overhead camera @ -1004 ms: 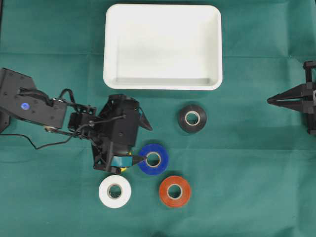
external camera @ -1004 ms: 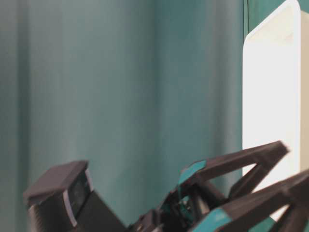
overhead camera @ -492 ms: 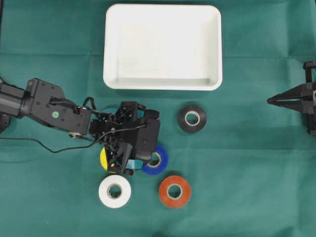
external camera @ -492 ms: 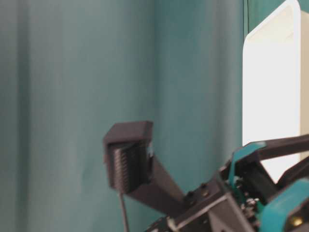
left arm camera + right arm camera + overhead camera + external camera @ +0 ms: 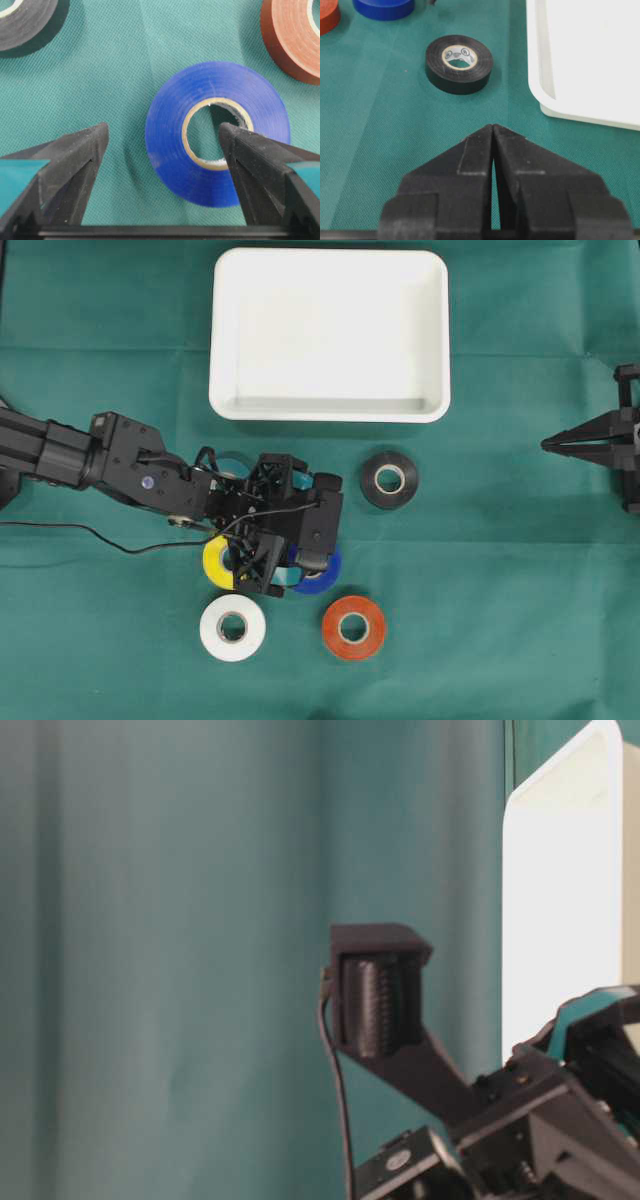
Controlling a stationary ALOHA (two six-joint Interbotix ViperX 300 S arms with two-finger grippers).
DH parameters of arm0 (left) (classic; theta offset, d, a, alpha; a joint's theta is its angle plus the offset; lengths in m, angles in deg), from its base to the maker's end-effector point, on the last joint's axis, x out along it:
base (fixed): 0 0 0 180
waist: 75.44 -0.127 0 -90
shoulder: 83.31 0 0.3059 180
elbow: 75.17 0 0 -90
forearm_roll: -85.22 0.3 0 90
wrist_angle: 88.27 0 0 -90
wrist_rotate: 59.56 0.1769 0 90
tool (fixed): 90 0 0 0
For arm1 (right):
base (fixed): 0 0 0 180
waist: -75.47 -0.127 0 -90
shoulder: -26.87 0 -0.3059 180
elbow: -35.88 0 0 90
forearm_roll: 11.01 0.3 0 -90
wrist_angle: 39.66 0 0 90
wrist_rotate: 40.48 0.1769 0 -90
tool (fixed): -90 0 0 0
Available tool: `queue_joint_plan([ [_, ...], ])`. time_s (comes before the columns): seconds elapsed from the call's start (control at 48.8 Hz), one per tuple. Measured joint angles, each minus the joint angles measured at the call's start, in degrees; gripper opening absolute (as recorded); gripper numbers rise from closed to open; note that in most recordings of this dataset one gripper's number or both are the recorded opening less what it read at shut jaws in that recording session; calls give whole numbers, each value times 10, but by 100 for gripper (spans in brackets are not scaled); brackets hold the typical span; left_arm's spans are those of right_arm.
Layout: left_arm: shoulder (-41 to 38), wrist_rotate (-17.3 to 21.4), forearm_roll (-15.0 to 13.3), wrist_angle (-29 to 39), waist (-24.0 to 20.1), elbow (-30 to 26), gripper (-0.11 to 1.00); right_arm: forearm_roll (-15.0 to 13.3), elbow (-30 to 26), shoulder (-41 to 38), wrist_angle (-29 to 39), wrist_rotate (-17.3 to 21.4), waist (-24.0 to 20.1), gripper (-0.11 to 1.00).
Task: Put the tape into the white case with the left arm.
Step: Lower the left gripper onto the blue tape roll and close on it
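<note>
My left gripper [image 5: 162, 150] is spread wide over the blue tape roll [image 5: 217, 132], one tip in its core, it seems. Closing off-centre could skid it right toward the red roll [image 5: 292, 37]. The white case [image 5: 330, 405] sits far behind.

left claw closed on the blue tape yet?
No. In the left wrist view the left claw is open, one finger in the blue tape's core, the other out on the cloth.
</note>
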Motion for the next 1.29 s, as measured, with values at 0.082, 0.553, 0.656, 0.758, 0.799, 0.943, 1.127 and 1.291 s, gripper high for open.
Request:
queue_joint_plan([
  [0.082, -7, 1, 1, 0, -1, -4, 98, 0, 0, 1, 0, 1, 0, -9],
  [0.553, -19, 0, 1, 0, -9, -6, 91, 0, 1, 0, -1, 1, 0, -9],
  [0.656, -18, 0, 1, 0, -9, -6, 67, 1, 0, 0, 0, 1, 0, -9],
  [0.758, -19, 1, 0, 0, -9, -6, 35, 0, 1, 1, -1, 1, 0, -9],
  [0.799, -18, 1, 0, 0, -9, -6, 27, 0, 1, 0, -1, 1, 0, -9],
  [0.943, -18, 1, 0, 0, -9, -6, 27, 0, 0, 1, -1, 1, 0, -9],
  [1.127, -13, -1, 1, 3, -4, -6, 27, 0, 1, 1, 0, 1, 0, -9],
  [1.291, 15, -3, 1, 9, 11, -6, 27, 0, 1, 1, -1, 1, 0, -9],
])
